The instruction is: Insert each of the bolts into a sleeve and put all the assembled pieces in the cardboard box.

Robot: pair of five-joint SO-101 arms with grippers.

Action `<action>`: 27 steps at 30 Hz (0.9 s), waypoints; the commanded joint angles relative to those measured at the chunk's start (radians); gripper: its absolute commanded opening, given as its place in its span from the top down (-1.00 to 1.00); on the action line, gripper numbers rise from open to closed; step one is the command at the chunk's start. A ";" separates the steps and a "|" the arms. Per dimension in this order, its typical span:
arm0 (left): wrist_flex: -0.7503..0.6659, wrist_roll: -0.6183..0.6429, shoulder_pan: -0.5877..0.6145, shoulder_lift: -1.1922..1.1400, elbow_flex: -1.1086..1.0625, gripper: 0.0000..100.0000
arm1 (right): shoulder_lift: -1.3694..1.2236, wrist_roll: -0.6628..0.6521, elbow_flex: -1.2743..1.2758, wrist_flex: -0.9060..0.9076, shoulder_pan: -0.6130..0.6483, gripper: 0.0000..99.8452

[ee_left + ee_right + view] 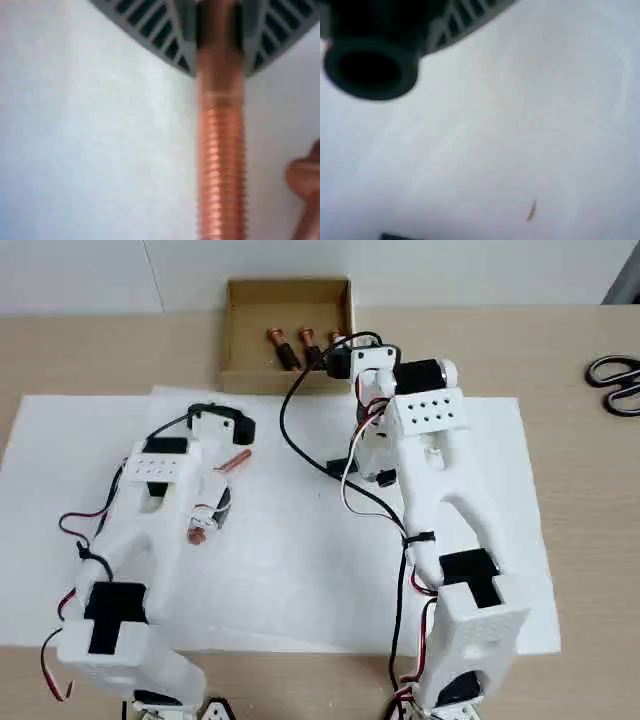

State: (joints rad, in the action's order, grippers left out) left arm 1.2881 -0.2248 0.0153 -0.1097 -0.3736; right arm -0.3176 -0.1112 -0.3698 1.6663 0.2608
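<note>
High view: the brown cardboard box [236, 340] sits at the far side of the desk [80, 350] with three assembled pieces [305, 348] in it, so I judge most of the job done. Two bolts show by my left arm [150, 490], both over the white paper sheet [300, 570]: one copper bolt [198, 528] tucked close under the arm, and a second copper bolt [237, 461] a little beyond it. From up here I cannot tell which of them is held.

Left wrist view: the grey ribbed left fingers [150, 25] are clamped on a copper threaded bolt [220, 125] by its smooth shank, which leaves the thread free to enter a sleeve.

Right wrist view: the right fingers [465, 17] grip a black tubular sleeve [370, 70] above the sheet. Its open bore is exposed, ready, I judge, to take that thread.
</note>
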 commanded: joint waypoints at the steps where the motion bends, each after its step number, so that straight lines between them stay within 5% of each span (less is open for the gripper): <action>1: 0.103 -0.051 -0.080 0.149 0.076 0.99 | 0.074 -0.011 -0.041 0.007 -0.010 0.99; 6: 0.155 -0.206 -0.157 0.348 0.067 0.99 | 0.131 -0.011 -0.041 0.008 -0.021 0.99; 15: 0.023 -0.767 -0.160 0.410 -0.168 0.99 | 0.338 -0.011 -0.041 0.001 -0.128 0.99; 23: -0.222 -0.830 -0.160 0.402 -0.251 0.98 | 0.463 -0.011 -0.038 0.001 -0.145 0.99; 27: -0.269 -0.829 -0.155 0.322 -0.226 0.81 | 0.479 -0.011 -0.038 0.001 -0.139 0.99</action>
State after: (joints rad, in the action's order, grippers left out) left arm 1.0641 -1.0472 -0.1427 0.2340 -0.6283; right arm 0.1074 -0.1112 -0.3698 1.6694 0.1243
